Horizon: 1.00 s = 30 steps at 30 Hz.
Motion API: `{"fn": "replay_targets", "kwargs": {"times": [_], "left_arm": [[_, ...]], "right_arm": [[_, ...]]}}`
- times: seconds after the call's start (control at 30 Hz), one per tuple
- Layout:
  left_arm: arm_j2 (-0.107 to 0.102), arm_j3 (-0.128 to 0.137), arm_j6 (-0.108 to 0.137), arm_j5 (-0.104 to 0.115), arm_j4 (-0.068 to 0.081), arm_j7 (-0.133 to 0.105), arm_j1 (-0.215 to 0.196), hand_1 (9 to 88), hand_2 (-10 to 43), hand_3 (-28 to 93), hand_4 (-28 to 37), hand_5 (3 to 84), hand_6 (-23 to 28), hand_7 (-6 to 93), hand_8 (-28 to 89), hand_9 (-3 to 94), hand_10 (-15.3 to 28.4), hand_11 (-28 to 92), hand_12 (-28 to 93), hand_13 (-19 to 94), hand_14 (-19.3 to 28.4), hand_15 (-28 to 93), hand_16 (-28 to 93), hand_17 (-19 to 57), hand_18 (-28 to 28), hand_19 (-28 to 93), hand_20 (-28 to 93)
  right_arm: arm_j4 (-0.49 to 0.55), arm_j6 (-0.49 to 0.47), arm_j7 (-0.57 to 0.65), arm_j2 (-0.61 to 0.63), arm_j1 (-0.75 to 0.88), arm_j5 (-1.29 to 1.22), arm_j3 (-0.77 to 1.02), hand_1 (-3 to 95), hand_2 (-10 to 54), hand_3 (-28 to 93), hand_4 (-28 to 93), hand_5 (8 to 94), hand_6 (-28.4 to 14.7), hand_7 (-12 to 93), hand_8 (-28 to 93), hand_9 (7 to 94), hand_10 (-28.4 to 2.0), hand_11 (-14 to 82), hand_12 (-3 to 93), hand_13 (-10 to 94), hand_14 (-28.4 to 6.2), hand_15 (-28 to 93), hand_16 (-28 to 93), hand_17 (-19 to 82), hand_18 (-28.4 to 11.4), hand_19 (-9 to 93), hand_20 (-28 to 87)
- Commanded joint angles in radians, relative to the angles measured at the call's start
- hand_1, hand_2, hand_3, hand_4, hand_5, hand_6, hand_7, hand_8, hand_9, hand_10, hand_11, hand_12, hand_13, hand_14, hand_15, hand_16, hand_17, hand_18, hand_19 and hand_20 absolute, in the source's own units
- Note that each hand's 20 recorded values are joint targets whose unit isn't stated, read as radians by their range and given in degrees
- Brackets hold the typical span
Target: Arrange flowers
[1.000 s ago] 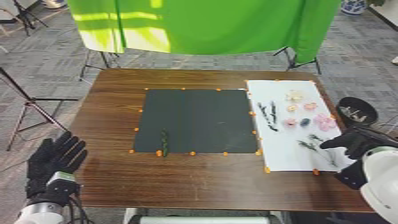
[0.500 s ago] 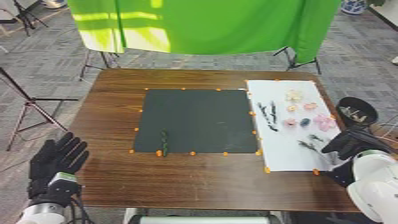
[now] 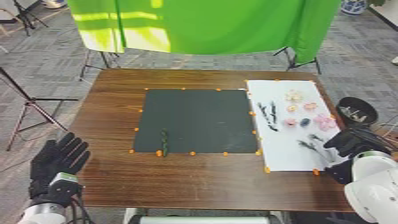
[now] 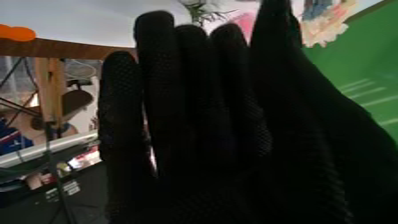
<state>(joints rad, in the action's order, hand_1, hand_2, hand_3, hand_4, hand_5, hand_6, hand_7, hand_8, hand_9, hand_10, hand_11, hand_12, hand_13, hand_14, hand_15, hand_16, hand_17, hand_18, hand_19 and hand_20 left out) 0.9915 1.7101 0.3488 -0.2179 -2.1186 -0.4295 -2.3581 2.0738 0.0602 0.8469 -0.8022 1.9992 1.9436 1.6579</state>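
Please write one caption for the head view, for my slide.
One green stem lies on the dark mat; flowers wait on the white sheet beside it.

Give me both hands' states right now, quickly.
Left hand: open, fingers straight, holding nothing.
Right hand: open, fingers straight, nothing visibly held.

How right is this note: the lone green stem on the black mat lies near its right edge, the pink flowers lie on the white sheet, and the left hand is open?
One slip: the head view shows the stem on the black mat near its left edge, not its right. The pink flowers do lie on the white sheet, and the left hand is open.
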Motion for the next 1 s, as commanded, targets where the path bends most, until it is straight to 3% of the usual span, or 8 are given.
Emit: {"fn": "replay_targets", "kwargs": {"times": [0.03,0.17,0.3,0.43,0.87,1.0], "left_arm": [[0.0,-0.006,-0.003,0.005,0.0,0.008,0.0,30.8,16.0,70,-28.3,45.6,11.3,18.1,-10,37.7,17.6,31,10,27,18.2,46,-12,-6.5,15.8,41,7],[0.002,-0.006,-0.004,0.003,0.001,0.013,0.001,30.9,16.0,70,-28.3,45.6,11.4,18.0,-10,37.7,17.6,32,10,27,18.2,46,-12,-6.5,15.8,41,7],[0.003,-0.008,-0.003,0.003,0.002,0.014,0.003,30.9,16.0,70,-28.3,45.6,11.3,18.2,-10,37.7,17.5,32,10,27,18.2,46,-12,-6.5,15.8,41,7],[0.006,-0.005,-0.003,-0.001,0.0,0.019,-0.001,30.8,16.0,70,-28.3,45.6,11.3,18.1,-10,37.7,17.5,32,9,27,18.3,46,-12,-6.5,15.8,41,7],[-0.008,-0.007,-0.01,0.003,0.004,0.016,0.008,30.8,16.0,70,-28.3,45.6,11.5,17.9,-10,37.8,17.6,32,9,27,18.3,46,-12,-6.5,15.8,41,7],[-0.009,-0.006,-0.007,0.0,0.0,0.017,0.006,30.8,16.0,70,-28.3,45.6,11.4,17.9,-10,37.7,17.6,32,9,27,18.4,46,-12,-6.5,15.8,41,7]], "right_arm": [[-0.024,-0.08,-0.008,-0.003,-0.014,0.005,-0.019,48.9,-9.5,79,-28,66.1,-0.6,17,-12,70.3,-13.3,13.7,15.6,67,-10.3,32,24,32,-18.4,78,21],[-0.044,-0.089,-0.01,-0.005,-0.03,0.003,-0.04,51.3,-9.5,77,-28,68.5,0.6,17,-9,72.7,-12.0,13.1,15.4,67,-9.8,31,26,32,-18.4,78,21],[-0.056,-0.032,0.001,-0.001,-0.038,0.02,-0.065,57.6,-9.5,69,-28,75.8,0.4,15,0,79.8,-11.4,7.8,21.9,70,-8.8,27,31,33,-18.4,77,22],[-0.045,0.01,-0.009,0.002,-0.029,0.023,-0.063,57.3,-9.5,70,-28,81.5,0.6,14,2,85.3,-11.4,5.9,24.8,73,-9.1,25,33,34,-18.7,78,22],[0.061,0.111,-0.038,0.021,-0.024,0.037,-0.065,56.3,-9.5,72,-27,84.0,0.6,14,4,88.0,-11.8,6.4,24.3,77,-9.8,25,32,36,-19.2,80,22],[0.087,0.092,-0.059,0.034,-0.048,0.065,-0.091,56.2,-9.5,72,-27,84.2,0.5,14,4,88.3,-11.8,6.6,24.6,77,-9.7,26,32,36,-19.4,81,22]]}}
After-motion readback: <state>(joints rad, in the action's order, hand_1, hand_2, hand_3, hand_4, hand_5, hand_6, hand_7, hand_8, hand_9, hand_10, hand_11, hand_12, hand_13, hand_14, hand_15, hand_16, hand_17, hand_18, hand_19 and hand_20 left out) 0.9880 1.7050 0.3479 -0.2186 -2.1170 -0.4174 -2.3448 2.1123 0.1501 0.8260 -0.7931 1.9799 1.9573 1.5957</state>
